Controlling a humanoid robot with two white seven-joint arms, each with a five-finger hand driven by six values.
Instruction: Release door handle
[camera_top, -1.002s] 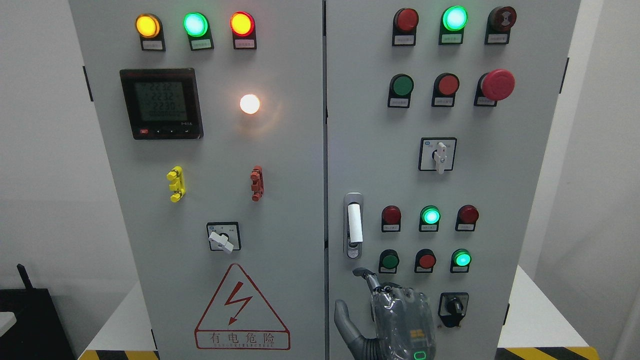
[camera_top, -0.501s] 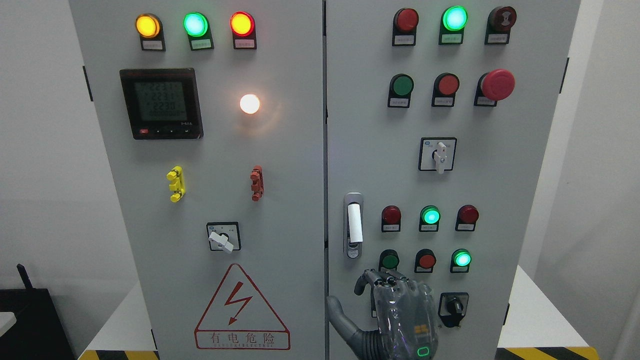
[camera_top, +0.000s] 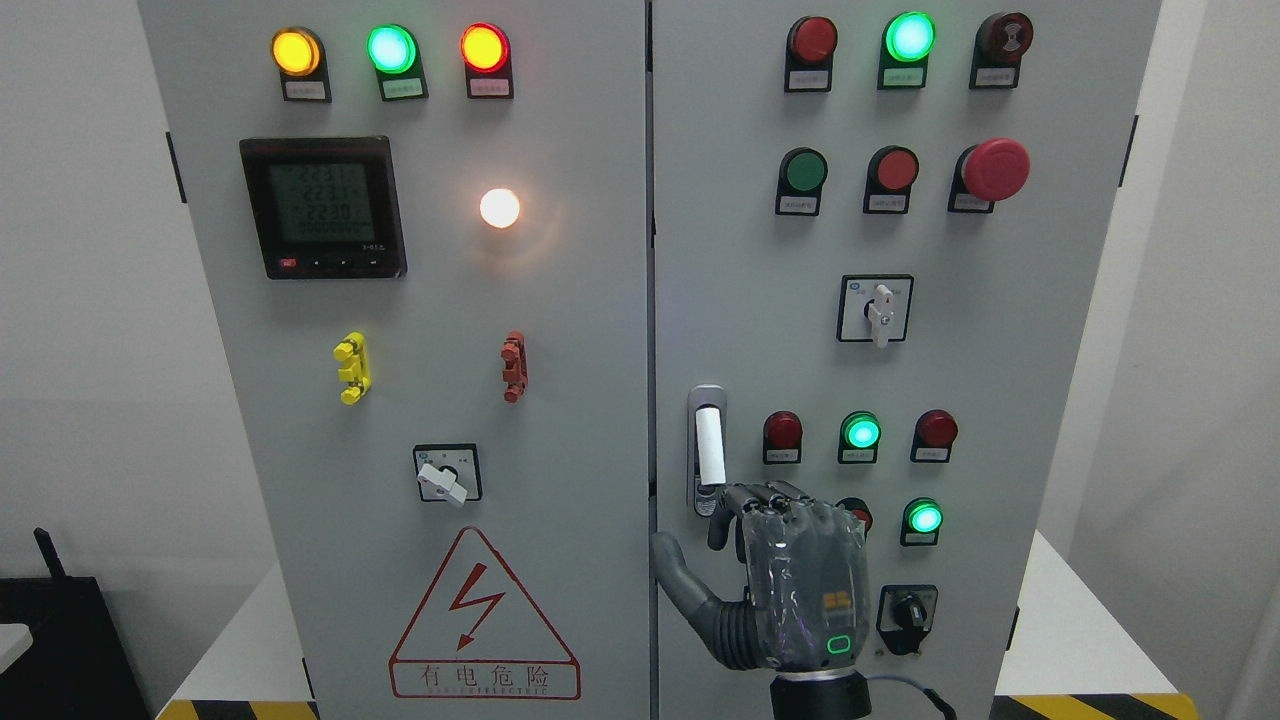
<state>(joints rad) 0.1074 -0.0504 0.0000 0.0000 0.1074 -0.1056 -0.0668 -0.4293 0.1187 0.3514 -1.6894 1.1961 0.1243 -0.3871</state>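
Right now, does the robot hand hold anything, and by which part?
Nothing clearly: the right robot hand is below the door handle, curled fingers near its lower end.

Bright even light, sharp focus; white lamp (camera_top: 499, 208) blooms glare onto cabinet door (camera_top: 560, 300).

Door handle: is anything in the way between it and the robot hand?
Nothing visible is. The right robot hand is just below the white door handle on the cabinet's right door, its curled fingers close to the handle's lower end. Red and green indicator lamps sit beside them.
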